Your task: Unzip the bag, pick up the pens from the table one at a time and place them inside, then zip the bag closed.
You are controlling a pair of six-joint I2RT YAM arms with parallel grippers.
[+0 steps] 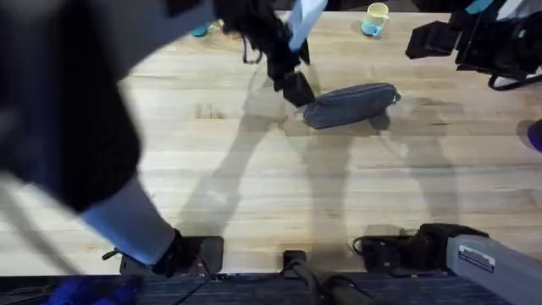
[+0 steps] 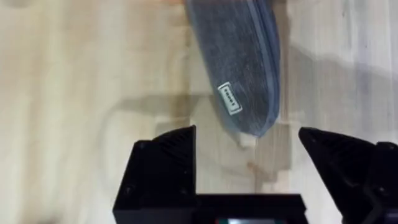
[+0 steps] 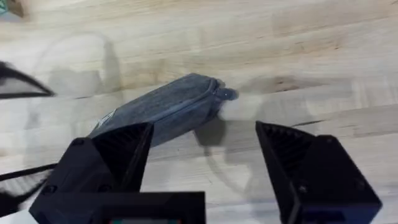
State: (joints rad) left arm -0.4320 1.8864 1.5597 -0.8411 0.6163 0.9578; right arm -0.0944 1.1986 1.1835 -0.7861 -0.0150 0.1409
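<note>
The elongated grey fabric pouch (image 1: 350,104) lies zipped on the far middle of the pale wooden butcher-block worktop (image 1: 279,182), its long axis running across the table with the small pull tab (image 3: 227,94) at its right end. The left gripper (image 2: 247,146) hovers just off the pouch's left end, fingers spread wide and holding nothing. The right gripper (image 3: 205,134) is likewise spread and empty, facing the tab end from nearby, so by my judgement it is better placed to take the tab.
</note>
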